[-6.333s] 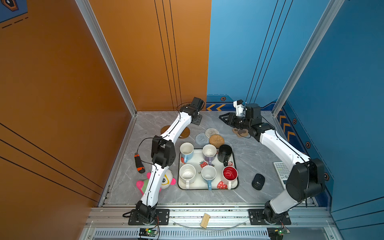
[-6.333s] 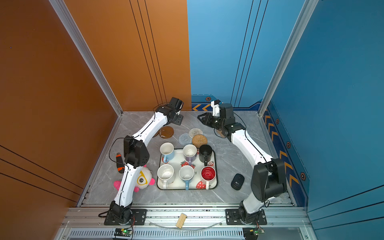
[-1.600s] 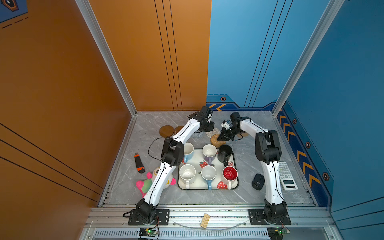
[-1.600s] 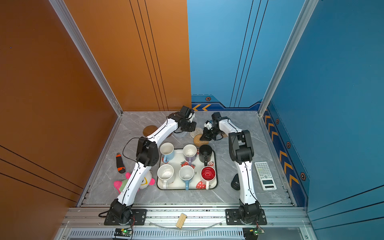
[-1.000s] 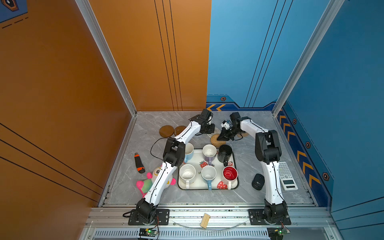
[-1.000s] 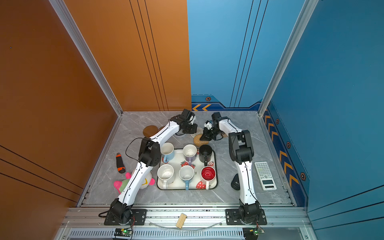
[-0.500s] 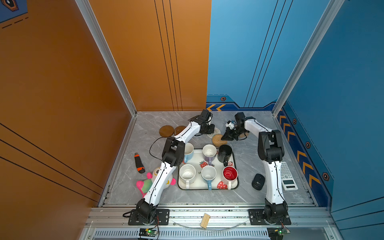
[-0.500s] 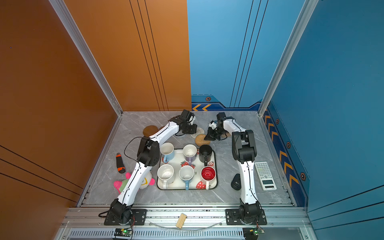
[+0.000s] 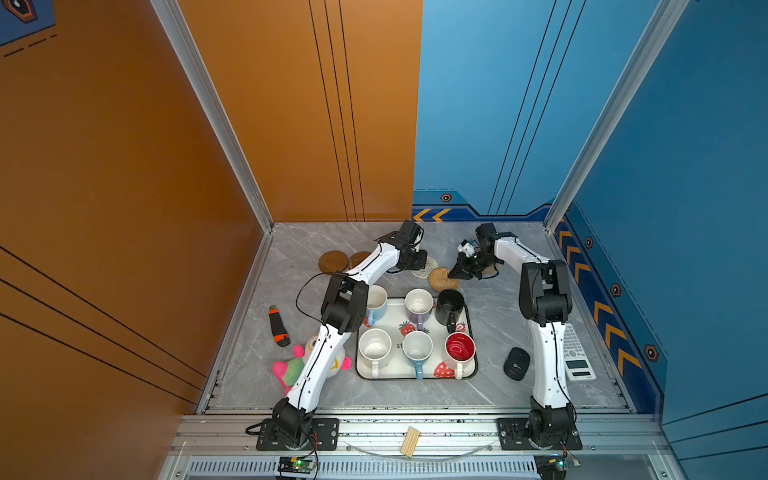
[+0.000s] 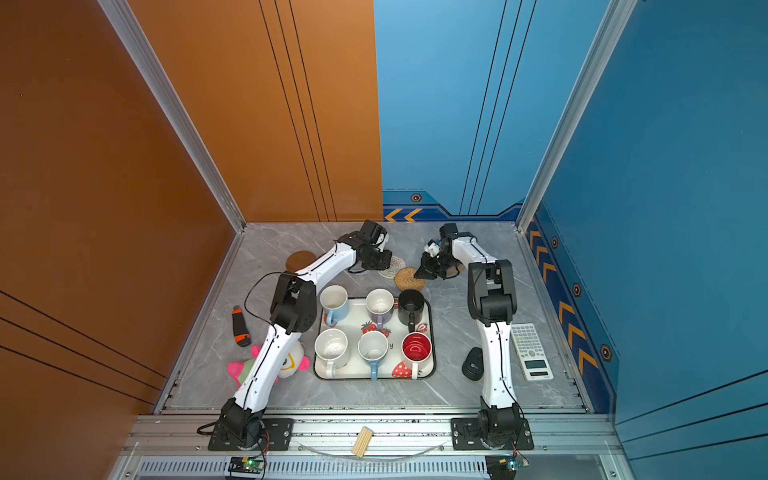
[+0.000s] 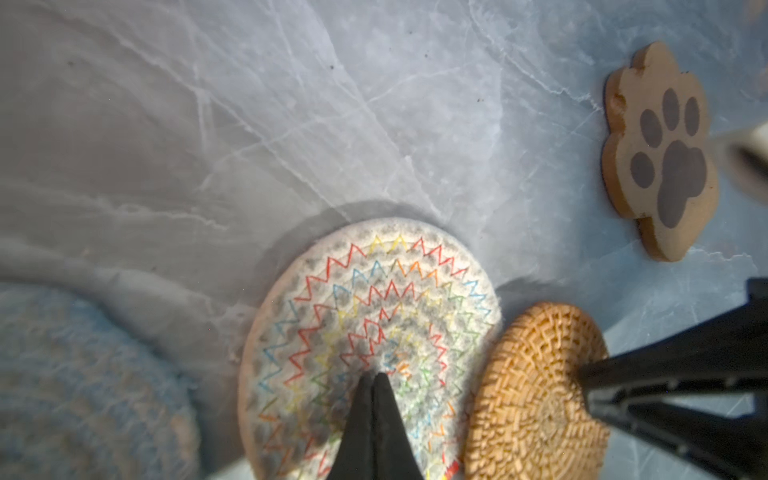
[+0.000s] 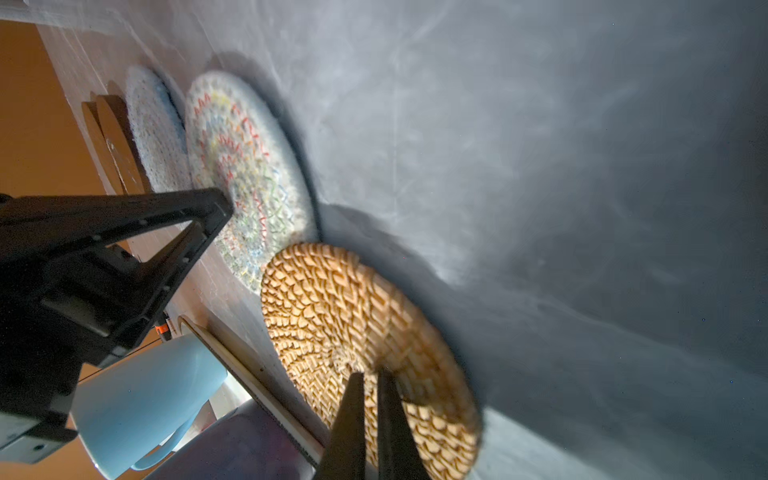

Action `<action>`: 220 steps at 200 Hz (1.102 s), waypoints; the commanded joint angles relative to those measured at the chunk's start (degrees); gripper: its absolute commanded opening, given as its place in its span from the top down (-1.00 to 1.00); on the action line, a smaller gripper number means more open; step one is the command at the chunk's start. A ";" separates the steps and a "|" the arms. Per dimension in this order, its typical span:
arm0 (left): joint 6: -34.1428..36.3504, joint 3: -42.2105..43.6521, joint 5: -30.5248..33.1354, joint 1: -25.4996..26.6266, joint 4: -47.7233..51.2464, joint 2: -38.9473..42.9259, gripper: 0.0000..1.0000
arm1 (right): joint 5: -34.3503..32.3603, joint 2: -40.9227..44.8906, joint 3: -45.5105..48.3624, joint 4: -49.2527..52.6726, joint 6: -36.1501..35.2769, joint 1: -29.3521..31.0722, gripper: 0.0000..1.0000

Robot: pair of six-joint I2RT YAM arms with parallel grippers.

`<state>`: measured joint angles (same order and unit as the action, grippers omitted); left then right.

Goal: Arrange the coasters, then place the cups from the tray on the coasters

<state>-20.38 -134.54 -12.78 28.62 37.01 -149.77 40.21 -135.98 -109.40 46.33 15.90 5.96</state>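
Note:
My left gripper [image 11: 374, 376] is shut, its tips pressing on the cream woven coaster [image 11: 374, 316] with zigzag stitching. My right gripper [image 12: 370, 374] is slightly open, tips down on the tan rattan coaster [image 12: 345, 316], which touches the cream one. Both top views show both grippers [image 9: 417, 264] [image 9: 452, 274] behind the tray [image 9: 415, 376]. The paw coaster [image 11: 660, 153] lies apart near the right arm. A grey woven coaster [image 11: 83, 374] and two brown discs [image 9: 332, 262] lie to the left. Several cups, among them a black one [image 9: 451, 305], stand on the tray.
Left of the tray lie a black and orange tool [image 9: 278, 326] and a plush toy [image 9: 291, 368] under the left arm. A black mouse [image 9: 516, 363] and a calculator [image 9: 575, 353] lie to the right. Walls enclose the back and sides.
My right gripper has slid a little to the right, and the rattan coaster under its tips has moved with it. The left gripper has moved across and down onto the cream coaster.

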 commanded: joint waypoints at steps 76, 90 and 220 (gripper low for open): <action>2.20 4.29 2.60 -0.50 4.01 3.09 1.00 | -0.74 -0.76 -9.58 2.73 1.12 -0.30 0.87; 2.10 3.96 2.48 -0.49 4.03 3.01 1.00 | -0.75 0.76 -8.24 2.79 0.43 0.61 0.86; 2.10 4.19 2.84 0.03 4.03 3.53 1.00 | -3.02 -1.14 1.89 2.42 -2.10 3.15 0.90</action>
<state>-19.31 -131.79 -11.99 28.47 37.06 -148.00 39.22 -135.74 -107.61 47.51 14.79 9.76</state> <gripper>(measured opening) 0.044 0.055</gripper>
